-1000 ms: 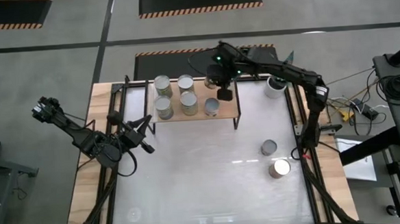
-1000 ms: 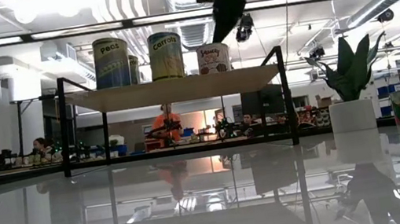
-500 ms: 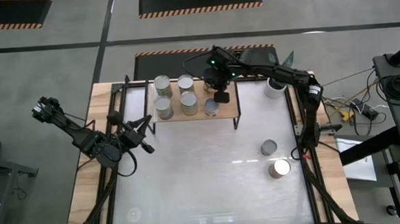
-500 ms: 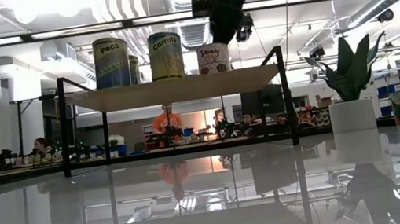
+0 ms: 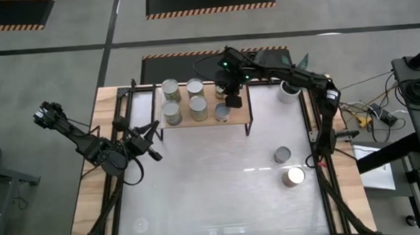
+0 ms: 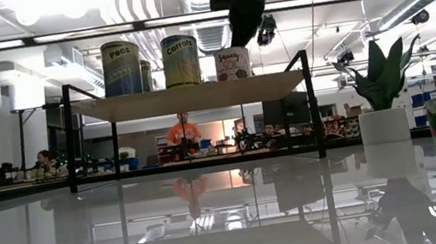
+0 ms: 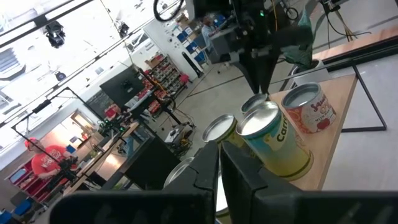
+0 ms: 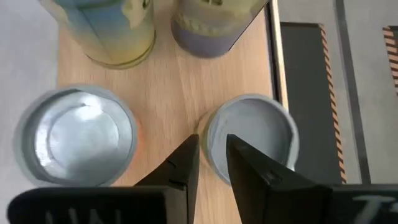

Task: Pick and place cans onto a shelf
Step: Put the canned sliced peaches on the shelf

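Observation:
The shelf (image 5: 204, 112) stands at the table's far side with several cans on its wooden top board (image 8: 168, 87). My right gripper (image 5: 232, 96) hovers above the shelf's right end, slightly open and empty, over the rim of a grey-topped can (image 8: 255, 138). A second grey-topped can (image 8: 76, 135) stands beside it, upright on its base. Two more cans (image 5: 282, 155) (image 5: 294, 176) stand on the table at the right; the nearer one has a shinier lid. My left gripper (image 5: 152, 138) waits shut at the table's left, near the shelf's left end.
A white pot with a green plant (image 5: 289, 90) stands right of the shelf at the far right. In the low view the shelf's black legs (image 6: 312, 103) and three front cans (image 6: 180, 60) show. People sit in the room behind. The white table (image 5: 214, 196) lies in front of the shelf.
My right gripper has dipped slightly while staying above the shelf's right end. The cans have not moved.

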Controlling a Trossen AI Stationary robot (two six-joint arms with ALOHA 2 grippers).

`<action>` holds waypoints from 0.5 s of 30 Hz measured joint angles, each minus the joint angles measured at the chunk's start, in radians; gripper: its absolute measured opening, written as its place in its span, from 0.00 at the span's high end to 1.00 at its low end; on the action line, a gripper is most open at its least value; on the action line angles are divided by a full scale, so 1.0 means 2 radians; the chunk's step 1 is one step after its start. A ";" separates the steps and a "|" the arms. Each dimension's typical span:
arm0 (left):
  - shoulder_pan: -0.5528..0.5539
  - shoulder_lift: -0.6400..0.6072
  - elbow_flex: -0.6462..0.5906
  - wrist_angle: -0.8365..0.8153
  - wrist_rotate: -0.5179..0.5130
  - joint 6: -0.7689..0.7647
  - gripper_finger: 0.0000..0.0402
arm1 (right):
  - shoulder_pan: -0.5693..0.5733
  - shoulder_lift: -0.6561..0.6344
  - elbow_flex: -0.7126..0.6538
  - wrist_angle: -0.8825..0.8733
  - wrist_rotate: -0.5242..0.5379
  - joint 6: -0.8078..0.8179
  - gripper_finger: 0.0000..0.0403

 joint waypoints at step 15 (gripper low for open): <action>0.000 0.000 0.000 0.000 0.000 0.000 1.00 | -0.015 0.010 -0.039 0.031 0.035 -0.012 0.97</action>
